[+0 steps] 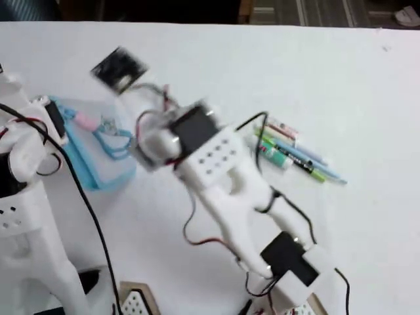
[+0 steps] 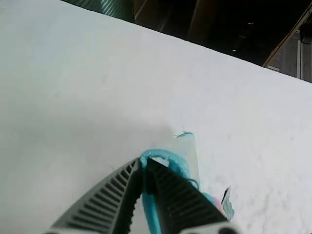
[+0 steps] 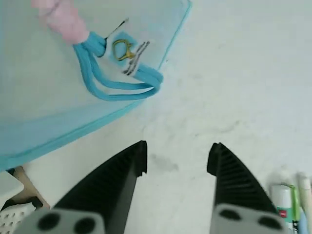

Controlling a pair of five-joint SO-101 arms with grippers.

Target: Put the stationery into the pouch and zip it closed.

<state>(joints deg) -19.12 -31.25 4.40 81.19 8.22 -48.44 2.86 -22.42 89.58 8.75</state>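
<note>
Progress looks slight from my seat: I judge the task barely begun. The bundle of coloured pens and markers (image 1: 294,154) lies together on the white table (image 1: 367,92), right of centre in the high view. It is well apart from the translucent light-blue zip pouch (image 1: 98,154), which lies flat at the left of that frame. No pen has gone in yet, and the zipping is not yet done.

My left gripper (image 2: 143,168) is clamped tight on the turquoise cord loop that runs to the pink piece, on the side of the pouch at the far left of the high view. My right gripper (image 3: 178,153) has its jaws spread wide with nothing between them. It hangs over bare table just beside a corner of the pouch, between pouch and pens.

As to contents, I make out no pen through the pouch wall. A pink soft piece (image 3: 63,19), joined to a looped turquoise cord (image 3: 119,80), sits at the pouch with a small tag with a gold ring (image 3: 127,51). These lie on the pouch, not inside it. I cannot tell whether the zip stands open.

What is left, as I reckon it, is all of it: fetch the pens across, feed them into the mouth, then draw the zip shut.
</note>
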